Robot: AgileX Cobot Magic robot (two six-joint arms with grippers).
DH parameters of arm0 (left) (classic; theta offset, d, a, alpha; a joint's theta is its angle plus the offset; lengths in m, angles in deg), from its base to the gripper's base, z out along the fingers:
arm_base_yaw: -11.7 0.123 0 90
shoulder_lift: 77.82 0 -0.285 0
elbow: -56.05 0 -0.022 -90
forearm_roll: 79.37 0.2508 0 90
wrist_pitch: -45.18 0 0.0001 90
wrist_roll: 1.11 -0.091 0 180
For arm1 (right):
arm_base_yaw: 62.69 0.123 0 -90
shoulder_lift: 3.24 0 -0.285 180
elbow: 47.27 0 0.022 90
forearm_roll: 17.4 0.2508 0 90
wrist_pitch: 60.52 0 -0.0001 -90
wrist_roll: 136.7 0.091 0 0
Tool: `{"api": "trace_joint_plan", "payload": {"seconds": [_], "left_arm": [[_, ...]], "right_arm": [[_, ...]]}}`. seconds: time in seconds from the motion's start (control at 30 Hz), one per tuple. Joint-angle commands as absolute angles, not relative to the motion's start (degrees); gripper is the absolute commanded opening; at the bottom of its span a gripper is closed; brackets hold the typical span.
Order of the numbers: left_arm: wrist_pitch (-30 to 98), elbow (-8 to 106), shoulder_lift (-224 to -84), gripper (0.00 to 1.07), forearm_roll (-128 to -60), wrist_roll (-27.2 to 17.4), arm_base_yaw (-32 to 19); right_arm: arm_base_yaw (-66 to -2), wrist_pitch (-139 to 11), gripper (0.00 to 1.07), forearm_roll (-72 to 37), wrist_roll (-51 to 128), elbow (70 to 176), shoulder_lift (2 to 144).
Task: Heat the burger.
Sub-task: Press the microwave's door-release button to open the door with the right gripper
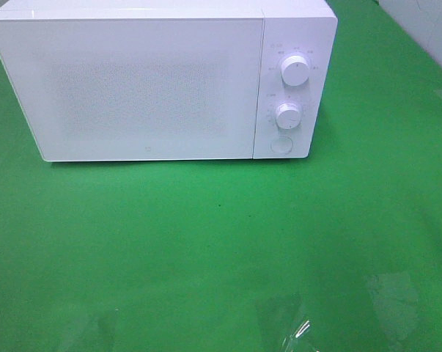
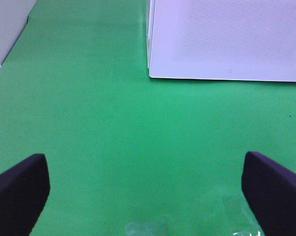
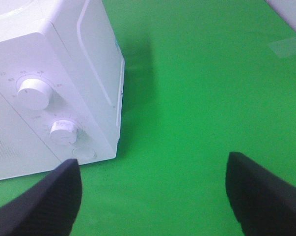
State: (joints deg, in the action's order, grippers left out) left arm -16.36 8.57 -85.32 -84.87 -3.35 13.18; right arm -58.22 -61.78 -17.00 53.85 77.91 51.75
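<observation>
Burger nowhere in view; maybe behind shut door of microwave, upper left of high view. Left gripper and right gripper spread wide, empty. Risk: turning lower knob unchecked heats empty oven.

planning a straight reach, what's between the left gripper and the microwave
Only bare green mat lies between the left gripper and the microwave, seen in the left wrist view; a faint clear patch sits by the gripper.
</observation>
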Motion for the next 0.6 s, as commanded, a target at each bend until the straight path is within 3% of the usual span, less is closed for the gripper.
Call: {"api": "trace_joint_plan", "payload": {"seconds": [0.03,0.5,0.6], "left_arm": [[-16.07,8.45,-84.51,0.99,-85.1,-3.12,13.41],[-16.07,8.45,-84.51,0.99,-85.1,-3.12,13.41],[-16.07,8.45,-84.51,0.99,-85.1,-3.12,13.41]], "right_arm": [[-58.45,-71.0,0.76,-17.4,54.25,76.14,54.62],[-57.99,-103.37,0.76,-17.4,50.58,71.9,74.21],[-53.29,-110.65,0.76,-11.44,44.68,71.21,80.97]]}}
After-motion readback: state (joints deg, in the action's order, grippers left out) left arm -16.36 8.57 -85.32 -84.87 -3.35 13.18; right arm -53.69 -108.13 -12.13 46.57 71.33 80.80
